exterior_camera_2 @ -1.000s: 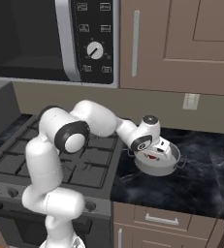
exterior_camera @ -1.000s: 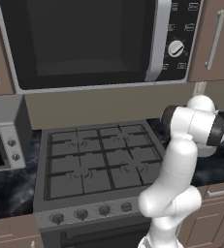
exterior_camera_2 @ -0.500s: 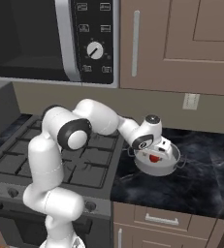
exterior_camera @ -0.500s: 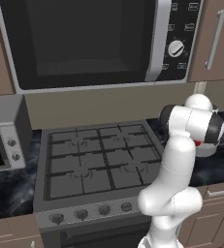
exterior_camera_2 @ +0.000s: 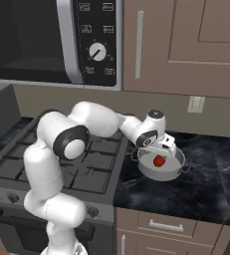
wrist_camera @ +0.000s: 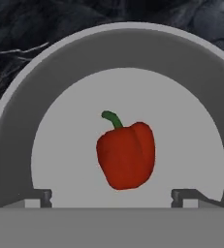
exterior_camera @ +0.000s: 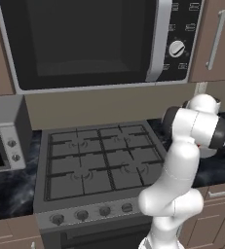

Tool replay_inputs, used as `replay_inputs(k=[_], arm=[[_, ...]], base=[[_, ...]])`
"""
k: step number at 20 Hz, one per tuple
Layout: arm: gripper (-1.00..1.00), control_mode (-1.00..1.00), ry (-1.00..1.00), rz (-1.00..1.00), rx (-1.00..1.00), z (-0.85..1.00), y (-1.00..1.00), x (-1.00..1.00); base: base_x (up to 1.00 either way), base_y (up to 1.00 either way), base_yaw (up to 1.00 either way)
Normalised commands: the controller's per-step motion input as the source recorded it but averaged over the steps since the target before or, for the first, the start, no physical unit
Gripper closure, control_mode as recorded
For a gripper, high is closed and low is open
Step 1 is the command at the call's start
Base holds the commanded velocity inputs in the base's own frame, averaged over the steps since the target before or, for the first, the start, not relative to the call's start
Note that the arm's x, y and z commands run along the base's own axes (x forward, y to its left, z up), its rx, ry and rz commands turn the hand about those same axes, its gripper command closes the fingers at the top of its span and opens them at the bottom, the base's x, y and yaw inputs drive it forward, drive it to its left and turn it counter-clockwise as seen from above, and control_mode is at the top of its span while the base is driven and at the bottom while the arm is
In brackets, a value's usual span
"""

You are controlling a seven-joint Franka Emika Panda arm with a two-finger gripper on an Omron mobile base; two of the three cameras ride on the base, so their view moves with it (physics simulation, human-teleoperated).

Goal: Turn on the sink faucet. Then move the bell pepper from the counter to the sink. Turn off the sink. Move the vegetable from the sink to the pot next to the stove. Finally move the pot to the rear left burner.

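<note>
Red pepper (wrist_camera: 127,156) with green stem, grey pot (wrist_camera: 16,145), black white-veined surface (exterior_camera_2: 206,189), dark grey stove (exterior_camera: 97,163), brown cabinets (exterior_camera_2: 186,45), white arm (exterior_camera_2: 96,122).

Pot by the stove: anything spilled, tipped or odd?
Nothing stands out. The pot sits upright on the counter beside the stove, with the bell pepper lying loose inside it. The gripper hangs open just above.

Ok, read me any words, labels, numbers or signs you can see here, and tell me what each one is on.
Nothing can be read.
Microwave control panel: small button markings and ticks around the dial, too small and blurred to read.
Stove knobs: no legible markings.
Pot, bell pepper, cabinets: no text.
</note>
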Motion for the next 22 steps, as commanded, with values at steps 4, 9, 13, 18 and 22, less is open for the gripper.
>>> replay_inputs(k=[4,9,13,18,22], arm=[[-1.0,-1.0,0.01,0.0,-0.02,0.3,0.43,-0.04],[-1.0,-1.0,0.02,0.0,-0.02,0.21,0.58,-0.01],[-1.0,-1.0,0.01,0.0,-0.05,0.05,0.58,0.0],[-1.0,-1.0,0.0,0.0,-0.08,0.0,0.44,0.0],[-1.0,-1.0,0.0,0.0,-0.09,0.0,0.16,0.0]], base=[[0.0,0.0,0.0],[0.0,0.0,0.0],[0.0,0.0,0.0],[0.0,0.0,0.0],[0.0,0.0,0.0]])
